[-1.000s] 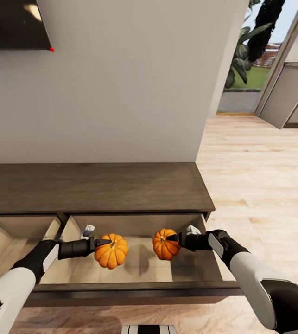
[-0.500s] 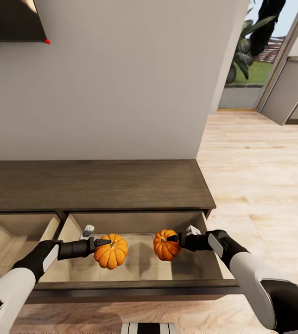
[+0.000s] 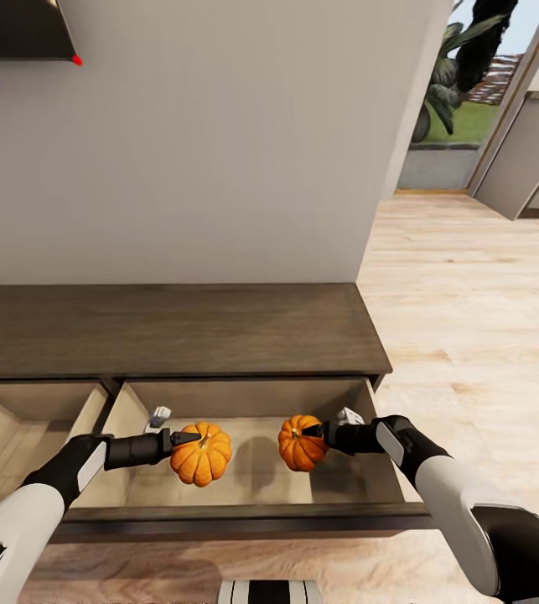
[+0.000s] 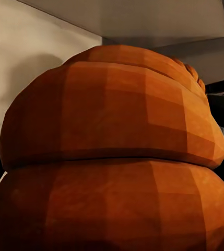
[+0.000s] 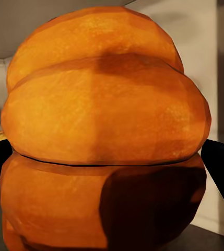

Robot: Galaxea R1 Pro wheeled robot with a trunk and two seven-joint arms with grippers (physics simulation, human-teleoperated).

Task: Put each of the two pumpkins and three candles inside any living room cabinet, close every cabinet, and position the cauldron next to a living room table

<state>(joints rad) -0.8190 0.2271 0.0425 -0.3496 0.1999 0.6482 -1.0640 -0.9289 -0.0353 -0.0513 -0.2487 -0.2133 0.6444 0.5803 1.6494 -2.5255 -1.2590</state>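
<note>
Two orange pumpkins hang above the open right drawer of the dark-brown cabinet [image 3: 168, 331]. The left pumpkin [image 3: 201, 454] is gripped by my left gripper [image 3: 187, 438], which is shut on it from the left. On the right pumpkin [image 3: 301, 443], my right gripper [image 3: 313, 432] is shut from the right side. Each pumpkin casts a shadow on the pale drawer floor [image 3: 252, 482]. Up close, the left pumpkin [image 4: 112, 157] and the right pumpkin [image 5: 104, 141] fill the two wrist views. Candles and cauldron are out of view.
A second drawer [image 3: 18, 428] stands open at the left. A dark screen [image 3: 13, 29] hangs on the white wall above the cabinet. Light wood floor [image 3: 479, 335] runs to the right toward a doorway with plants [image 3: 458, 75] and grey cupboards [image 3: 525, 164].
The head view has shifted slightly, so the wall screen sits higher in the picture. Both grippers still hold their pumpkins over the drawer at about the same spots.
</note>
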